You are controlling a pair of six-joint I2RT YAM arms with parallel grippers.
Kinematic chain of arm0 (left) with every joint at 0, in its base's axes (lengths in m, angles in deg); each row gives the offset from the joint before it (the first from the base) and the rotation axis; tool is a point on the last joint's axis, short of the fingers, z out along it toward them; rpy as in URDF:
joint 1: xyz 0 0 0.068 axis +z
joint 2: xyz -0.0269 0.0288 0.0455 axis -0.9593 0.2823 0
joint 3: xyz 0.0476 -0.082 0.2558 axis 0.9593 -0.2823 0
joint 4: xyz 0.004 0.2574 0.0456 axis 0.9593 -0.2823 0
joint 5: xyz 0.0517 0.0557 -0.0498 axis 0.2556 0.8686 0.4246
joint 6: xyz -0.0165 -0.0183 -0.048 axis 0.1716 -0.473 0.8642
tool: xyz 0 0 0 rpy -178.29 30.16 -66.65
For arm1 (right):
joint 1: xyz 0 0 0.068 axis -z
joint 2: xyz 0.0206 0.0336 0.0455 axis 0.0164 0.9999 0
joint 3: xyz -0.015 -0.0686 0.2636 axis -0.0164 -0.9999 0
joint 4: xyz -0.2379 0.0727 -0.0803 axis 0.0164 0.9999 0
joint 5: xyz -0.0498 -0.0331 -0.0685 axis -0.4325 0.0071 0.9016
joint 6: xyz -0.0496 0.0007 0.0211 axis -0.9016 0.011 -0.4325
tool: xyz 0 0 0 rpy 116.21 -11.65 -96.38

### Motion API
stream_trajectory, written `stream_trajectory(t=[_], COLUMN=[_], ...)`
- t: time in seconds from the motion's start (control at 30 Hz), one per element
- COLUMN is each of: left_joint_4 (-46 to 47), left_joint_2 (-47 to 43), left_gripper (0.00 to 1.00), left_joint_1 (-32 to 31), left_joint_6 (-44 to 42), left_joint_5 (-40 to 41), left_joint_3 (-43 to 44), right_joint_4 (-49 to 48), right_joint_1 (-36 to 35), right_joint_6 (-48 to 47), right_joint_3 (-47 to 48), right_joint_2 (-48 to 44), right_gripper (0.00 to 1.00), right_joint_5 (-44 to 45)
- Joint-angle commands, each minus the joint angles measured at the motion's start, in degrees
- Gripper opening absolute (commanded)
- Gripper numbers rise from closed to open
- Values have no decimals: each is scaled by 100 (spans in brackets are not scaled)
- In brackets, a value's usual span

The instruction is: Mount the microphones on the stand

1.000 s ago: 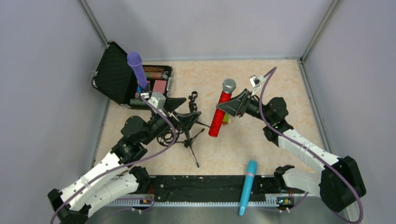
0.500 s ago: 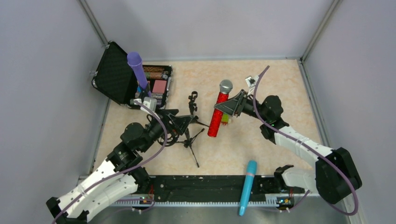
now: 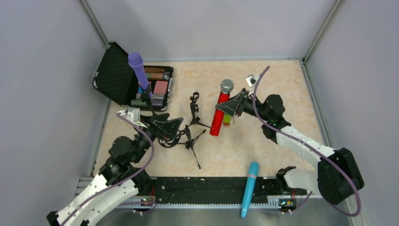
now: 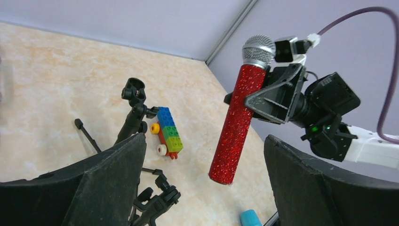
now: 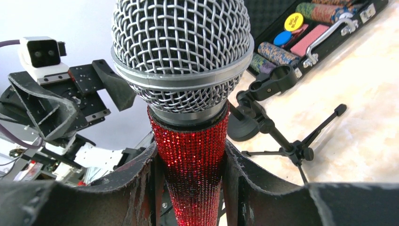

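The table is pale and marbled. At its far left corner stands an open black case, the foam-lined lid raised. Its tray holds rolls of coloured chips, a pink block and some round discs. The purple microphone has its lower end in a black clip above this tray and leans tilted, head up.

My right tool is closed around the red microphone, the fingers on both sides of the glittery handle just under the silver head. The microphone hangs almost upright above the table, head up. My left tool has its jaws wide apart and carries nothing.

The cyan microphone lies at the near edge, across the black rail, well apart from the others.

Between my two tools is the black tripod stand; its clip on top is empty. Beside the stand lies a small block toy with little wheels.
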Motion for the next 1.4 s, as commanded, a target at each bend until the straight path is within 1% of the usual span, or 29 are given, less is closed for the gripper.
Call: stream_trajectory(t=[0.0,0.07,0.13,0.2,0.33,0.5,0.57,0.77,0.87,0.97,1.03,1.13,1.23,1.37], left_joint_4=[-99,-244,-405,-383,-550,-1116,-1451,-3203,-3778,-4205,-4391,-4540,-4578,-4823], left_joint_2=[90,140,123,69,-5,57,194,805,961,1016,1010,942,950,1133], left_gripper=[99,99,99,99,99,99,99,99,99,99,99,99,98,99], left_joint_1=[-8,-11,-12,-13,-7,-7,-7,-12,-7,-7,-7,-7,-7,40], left_joint_6=[-263,-448,-269,-277,-1125,-951,-987,-722,-641,-588,-650,-712,-784,-515], left_joint_5=[-28,-17,247,249,64,868,1012,1890,2318,2607,2610,2711,2993,3221], left_joint_3=[54,135,218,284,422,680,882,1745,1968,2035,2015,1871,1585,1589], right_joint_4=[-200,-56,102,218,497,872,1030,1276,1309,1320,1347,1407,1465,1763], right_joint_1=[-49,-49,-52,-56,-49,-56,-49,-50,-49,-49,-49,-49,-66,-213], right_joint_6=[-429,-546,-644,-723,-871,-1198,-1293,-1414,-1404,-1373,-1341,-1315,-1233,-1252], right_joint_3=[-22,-49,-73,-141,-213,-124,-46,143,207,254,298,388,501,793], right_joint_2=[-497,-681,-811,-922,-1142,-1299,-1318,-1337,-1308,-1254,-1212,-1112,-968,-705], right_gripper=[0,0,0,0,0,0,0,0,0,0,0,0,0,0], right_joint_5=[195,246,309,395,566,539,509,467,458,452,433,414,455,681])
